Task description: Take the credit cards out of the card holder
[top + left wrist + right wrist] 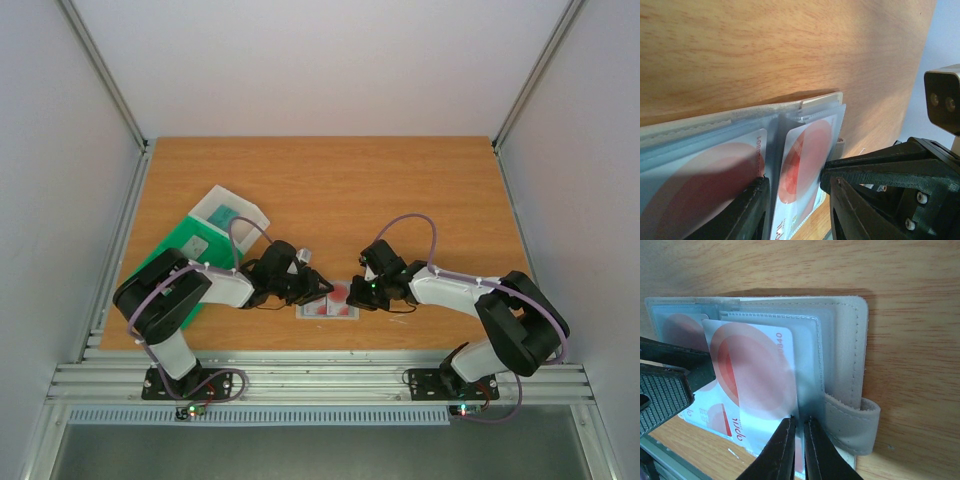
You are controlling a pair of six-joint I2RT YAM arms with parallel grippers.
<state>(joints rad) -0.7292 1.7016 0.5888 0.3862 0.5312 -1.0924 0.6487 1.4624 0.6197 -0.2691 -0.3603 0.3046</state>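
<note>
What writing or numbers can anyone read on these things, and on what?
"0840": red digits running sideways on the credit card in the card holder, right wrist view.
Red word at that card's near end: only some letters readable.
Red print along the left-hand card in the left wrist view: too blurred.

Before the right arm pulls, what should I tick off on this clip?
1. Right gripper shut on the credit card at its edge: not yet, still closing.
2. Card already partly out of the card holder: ok.
3. Pocket plastic caught in the pinch too: cannot tell.
4. Left gripper pinning the holder down: cannot tell; its fingers stand apart.
5. Holder lying open on the table: ok.
</note>
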